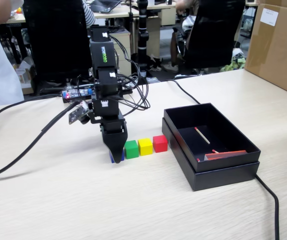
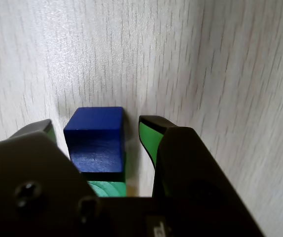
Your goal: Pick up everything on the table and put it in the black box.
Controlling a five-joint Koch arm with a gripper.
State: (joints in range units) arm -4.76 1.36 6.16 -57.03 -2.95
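Four small cubes stand in a row on the pale wood table (image 1: 133,200): blue (image 1: 112,159), green (image 1: 131,149), yellow (image 1: 145,146) and red (image 1: 159,143). My gripper (image 1: 116,156) points straight down over the blue cube and hides most of it in the fixed view. In the wrist view the gripper (image 2: 98,123) is open, and the blue cube (image 2: 96,140) sits on the table between the green-padded fingertips (image 2: 149,138) with a gap on each side. The green cube (image 2: 107,188) touches the blue one. The black box (image 1: 223,175) lies to the right of the red cube.
Inside the box lie a thin red-tipped stick (image 1: 202,135) and a flat red-orange strip (image 1: 226,155). A big brown carton (image 1: 278,45) stands at the back right. Black cables (image 1: 28,145) run over the table on the left, and another cable (image 1: 273,200) passes the box.
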